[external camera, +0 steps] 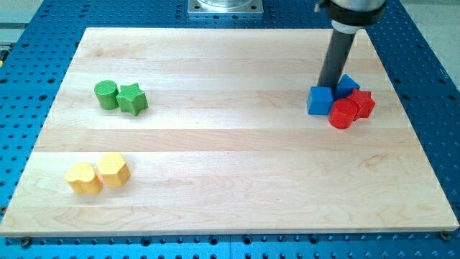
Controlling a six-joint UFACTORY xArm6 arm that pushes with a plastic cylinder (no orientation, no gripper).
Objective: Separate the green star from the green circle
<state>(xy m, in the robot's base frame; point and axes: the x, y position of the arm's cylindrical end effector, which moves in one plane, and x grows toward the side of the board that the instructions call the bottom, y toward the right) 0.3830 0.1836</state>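
The green star (133, 98) lies at the view's upper left of the wooden board, touching the green circle (106, 94) on its left side. My tip (328, 85) is far off at the view's upper right, at the top edge of a blue cube (320, 101) and beside a blue block (347, 84). The rod rises dark and straight from there.
A red cylinder (343, 114) and a red block (363, 103) sit right of the blue cube. A yellow heart (83, 178) and a yellow hexagon (113, 170) lie touching at the view's lower left. The board (230, 158) rests on a blue perforated table.
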